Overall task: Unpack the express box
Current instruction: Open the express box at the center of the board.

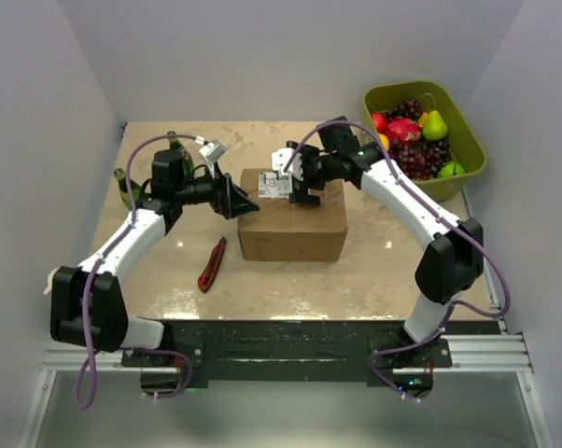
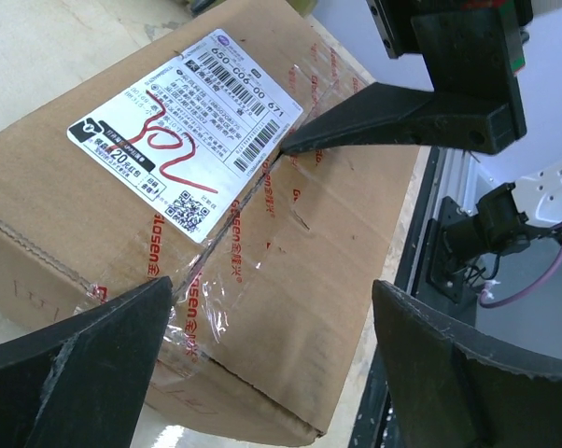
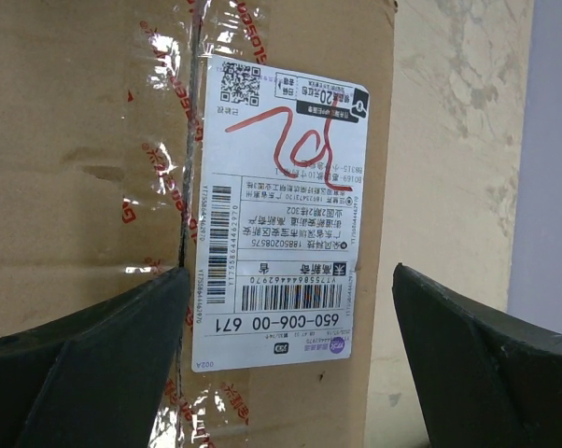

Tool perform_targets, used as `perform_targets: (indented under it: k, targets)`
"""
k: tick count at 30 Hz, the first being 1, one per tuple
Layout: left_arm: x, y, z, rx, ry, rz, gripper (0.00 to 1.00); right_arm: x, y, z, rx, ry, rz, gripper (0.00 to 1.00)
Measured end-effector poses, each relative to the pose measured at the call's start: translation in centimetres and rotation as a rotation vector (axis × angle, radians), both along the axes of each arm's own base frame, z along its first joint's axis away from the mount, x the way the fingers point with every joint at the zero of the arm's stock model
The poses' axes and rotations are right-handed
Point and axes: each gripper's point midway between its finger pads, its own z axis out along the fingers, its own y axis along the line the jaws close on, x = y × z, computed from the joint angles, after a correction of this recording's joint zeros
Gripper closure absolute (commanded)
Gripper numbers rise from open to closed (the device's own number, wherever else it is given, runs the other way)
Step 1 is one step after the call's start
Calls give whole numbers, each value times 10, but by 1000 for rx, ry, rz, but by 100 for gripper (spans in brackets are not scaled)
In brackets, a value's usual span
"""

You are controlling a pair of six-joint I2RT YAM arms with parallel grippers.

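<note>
The express box (image 1: 292,224) is a brown carton lying in the middle of the table, its white label (image 1: 274,186) on the top flap. My left gripper (image 1: 238,200) is open at the box's left end, its fingers by the top edge. My right gripper (image 1: 297,192) hangs open over the top by the label (image 3: 276,205), with nothing between its fingers (image 3: 290,364). From the left wrist, one right finger (image 2: 393,117) points its tip at the taped centre seam beside the label (image 2: 188,131). The seam shows as a dark line under crinkled tape.
A red and black utility knife (image 1: 212,264) lies on the table left of the box's front. An olive-green tub (image 1: 470,140) of fruit stands at the back right. Green bottles (image 1: 127,187) stand behind the left arm.
</note>
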Motion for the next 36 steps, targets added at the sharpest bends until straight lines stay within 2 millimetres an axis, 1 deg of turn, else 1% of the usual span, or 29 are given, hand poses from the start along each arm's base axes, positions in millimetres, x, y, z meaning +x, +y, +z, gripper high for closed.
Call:
perform_targets:
  k: [3,6,10,14,16,19,21,22,24,26,27,29,31,33,34,36]
  targets:
    - [1,3,6,-23,34,4,0,-2,0,-1,3,-26,-28,1]
    - [3,6,10,-54,77,-24,0,-2,0,-4,7,-36,-56,1]
    - [5,8,10,-82,141,-58,0,-3,2,-10,9,-22,-83,1]
    - [5,9,9,-84,149,-59,0,-2,2,-11,4,-27,-102,1]
    - [5,9,10,-81,151,-53,0,-2,2,-13,-2,-51,-103,1]
    - [6,11,17,-72,154,-31,0,-3,3,-11,-3,-114,-97,1]
    - [10,16,22,-64,176,-7,0,-4,4,-11,0,-144,-94,1]
    - [20,23,24,-41,164,38,0,-4,4,-11,3,-152,-93,1]
    - [51,51,27,16,127,184,0,-4,5,-12,9,-165,-96,1]
    - [72,79,30,68,93,308,0,-3,6,-14,9,-172,-98,1]
    - [78,91,30,92,81,356,0,-3,6,-14,8,-176,-99,1]
    - [82,101,23,122,91,405,0,-3,6,-13,7,-183,-93,1]
    - [73,100,0,132,153,409,0,-3,7,-13,3,-187,-85,1]
    - [54,92,-32,135,254,388,0,-3,7,-13,-3,-186,-79,1]
    - [46,87,-43,135,298,374,0,-3,8,-14,-9,-183,-76,1]
    - [29,68,-64,132,383,314,0,-1,9,-14,-13,-185,-75,1]
